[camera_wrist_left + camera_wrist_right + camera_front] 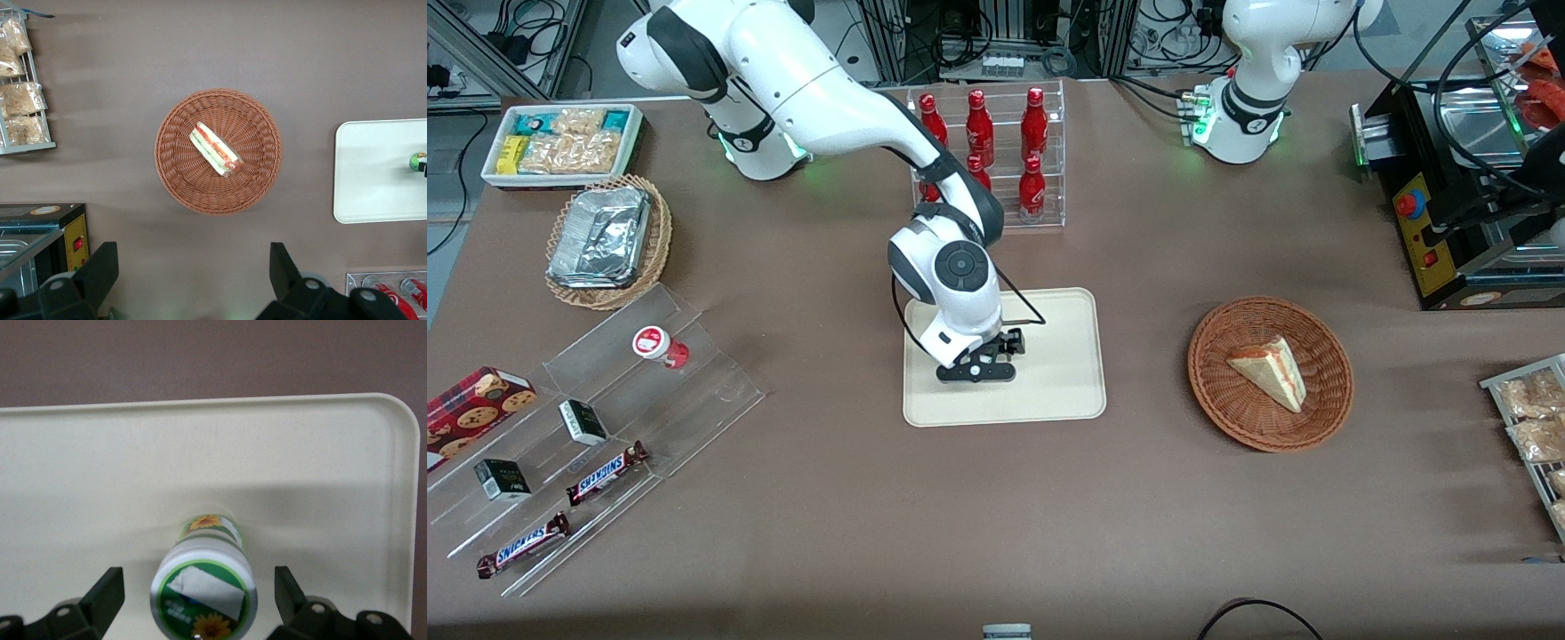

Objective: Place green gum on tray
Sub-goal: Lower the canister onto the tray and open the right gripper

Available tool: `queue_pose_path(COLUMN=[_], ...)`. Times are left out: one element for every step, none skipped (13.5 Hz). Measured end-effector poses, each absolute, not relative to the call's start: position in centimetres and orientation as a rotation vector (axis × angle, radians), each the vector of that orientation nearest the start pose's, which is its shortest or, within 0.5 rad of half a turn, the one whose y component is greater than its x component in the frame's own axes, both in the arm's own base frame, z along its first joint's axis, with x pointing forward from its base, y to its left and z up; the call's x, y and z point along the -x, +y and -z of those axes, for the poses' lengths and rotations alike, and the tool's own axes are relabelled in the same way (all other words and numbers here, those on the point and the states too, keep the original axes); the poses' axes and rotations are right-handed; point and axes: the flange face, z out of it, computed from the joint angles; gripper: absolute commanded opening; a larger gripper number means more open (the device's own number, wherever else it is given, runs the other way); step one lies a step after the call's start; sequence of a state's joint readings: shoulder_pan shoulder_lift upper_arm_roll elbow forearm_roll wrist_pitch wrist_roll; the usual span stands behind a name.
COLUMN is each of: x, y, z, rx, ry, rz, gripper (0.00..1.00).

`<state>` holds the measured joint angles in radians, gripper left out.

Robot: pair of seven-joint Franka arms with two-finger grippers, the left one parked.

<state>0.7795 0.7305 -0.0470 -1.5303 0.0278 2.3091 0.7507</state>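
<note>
- We see the gripper (980,363) low over the tray (1058,391), on the half of it toward the working arm's end of the surface (996,524).
- In the right wrist view the jaws stand released: the fingers (107,590) sit apart on either side of the green gum (205,590), with a clear gap to the bottle on both sides.
- The green gum stands upright on the tray floor, its white lid with the green label facing up at the wrist camera.
- From the left wrist view we catch only a sliver of the green gum (418,161) on the tray (373,173).
- A red-lidded bottle (656,345) stands on the clear stepped display (711,373) toward the working arm's end.
- A wicker basket (1325,391) with a sandwich wedge (1272,372) lies toward the parked arm's end.
</note>
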Motion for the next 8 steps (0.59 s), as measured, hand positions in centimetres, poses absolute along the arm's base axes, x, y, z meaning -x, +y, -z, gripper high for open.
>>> queue_pose_path(x=[-52.7,-52.8,-52.9,-52.9,-52.9,-52.9,-53.0,-53.1], y=[48.3,48.3,48.4,48.3,48.3,48.3,48.2,48.1], z=[-23.2,-23.3,-23.5,-23.5,-23.5,-23.7,-24.0,-24.6], rx=[3.113,3.111,3.113,3.116,3.119,3.121,3.124,3.129], ry=[0.034,0.027,0.019,0.011,-0.002,-0.022,-0.038,-0.053], rz=[0.071,0.077,0.085,0.09,0.093,0.091,0.087,0.083], gripper=[1.0,1.0,1.0,1.0,1.0,1.0,1.0,1.0])
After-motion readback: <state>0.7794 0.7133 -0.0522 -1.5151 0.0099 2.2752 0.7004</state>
